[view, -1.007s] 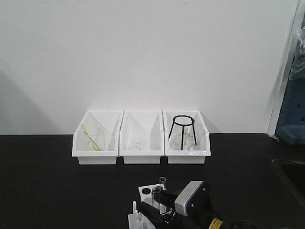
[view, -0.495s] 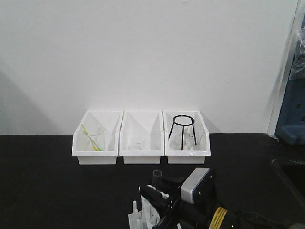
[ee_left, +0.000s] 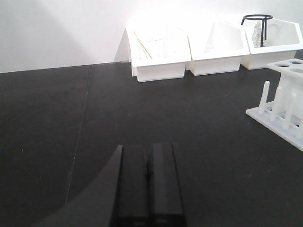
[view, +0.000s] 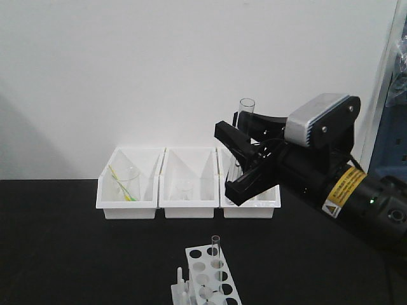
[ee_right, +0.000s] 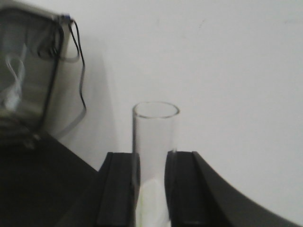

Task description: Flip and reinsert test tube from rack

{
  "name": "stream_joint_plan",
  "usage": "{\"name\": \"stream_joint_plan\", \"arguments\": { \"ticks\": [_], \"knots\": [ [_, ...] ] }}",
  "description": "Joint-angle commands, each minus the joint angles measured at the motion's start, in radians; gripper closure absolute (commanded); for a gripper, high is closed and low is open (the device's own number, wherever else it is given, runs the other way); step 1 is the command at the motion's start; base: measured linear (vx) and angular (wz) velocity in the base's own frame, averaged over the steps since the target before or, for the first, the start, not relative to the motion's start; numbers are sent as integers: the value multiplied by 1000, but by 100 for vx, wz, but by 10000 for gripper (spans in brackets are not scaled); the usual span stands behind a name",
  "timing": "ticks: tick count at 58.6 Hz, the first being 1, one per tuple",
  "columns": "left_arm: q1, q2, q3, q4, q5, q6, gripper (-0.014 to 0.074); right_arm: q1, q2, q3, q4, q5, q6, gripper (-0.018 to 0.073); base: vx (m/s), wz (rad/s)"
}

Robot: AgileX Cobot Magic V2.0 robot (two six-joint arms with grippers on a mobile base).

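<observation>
Test tube [ee_right: 155, 130]: clamped upright between the right fingers [ee_right: 118, 189], open rim on top and clear of them; hangs high above the bench [view: 63, 241], in front of the right bin [view: 251, 210], well apart from the rack [view: 205, 279].
Right gripper [ee_right: 152, 170]: narrow, pressing on both sides of the glass; grey housing [view: 318, 117] and yellow label [view: 343, 187] on the arm behind it.
Rack: white, stands on the bench at the near edge of the front view, with round holes in rows and pegs along its left side.
Second tube [view: 216, 246]: stands upright in a far hole of the rack.
Left gripper [ee_left: 147, 189]: fingers [ee_left: 132, 189] pressed together with nothing between them, low over the bench, left of the rack.
Bins: three white ones side by side against the wall, beyond the rack.
Left bin [view: 127, 206]: holds a clear beaker [view: 129, 181] with a yellow-green stick [view: 117, 180] leaning in it.
Middle bin [view: 189, 208]: holds a small clear beaker [view: 185, 187].
Right bin: partly hidden by the right gripper in the front view; black wire tripod [ee_left: 265, 30] inside, seen from the left wrist.
</observation>
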Motion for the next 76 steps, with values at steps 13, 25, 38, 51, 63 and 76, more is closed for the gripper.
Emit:
{"name": "stream_joint_plan", "arguments": {
  "ticks": [13,25,38,51,63,76],
  "knots": [
    [0,-8,-4,-5,-80,-9,602,-4,-33,-55,-478,426,-972,570,0,0],
    [0,-8,-4,-5,-80,-9,602,-4,-36,-55,-107,366,-674,566,0,0],
    [0,-8,-4,-5,-80,-9,602,-4,-36,-55,565,320,-98,566,0,0],
    [0,-8,-4,-5,-80,-9,602,-4,-36,11,503,181,-106,566,0,0],
    [0,-8,-4,-5,-80,-9,602,-3,23,251,260,-328,-58,566,0,0],
    [0,-8,-4,-5,-80,-9,602,-3,109,242,56,-416,117,566,0,0]
  ]
}}
